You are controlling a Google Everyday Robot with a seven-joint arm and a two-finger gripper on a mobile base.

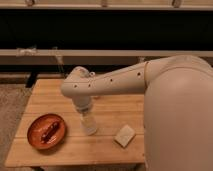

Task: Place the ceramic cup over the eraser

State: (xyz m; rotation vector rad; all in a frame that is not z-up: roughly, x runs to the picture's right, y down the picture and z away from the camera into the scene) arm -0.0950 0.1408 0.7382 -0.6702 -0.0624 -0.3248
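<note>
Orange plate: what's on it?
The orange plate holds one dark reddish-brown item; what it is can't be made out. The gripper hangs right of it, over the table.

The gripper point(89, 127) hangs over the middle of the table point(105, 147), near its front. The plate point(46, 131) lies left of the gripper, holding food point(50, 131). The eraser point(125, 135) lies right of it.

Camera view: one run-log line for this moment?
gripper: over table, between plate and eraser | cup: mostly hidden behind arm | eraser: uncovered
</note>
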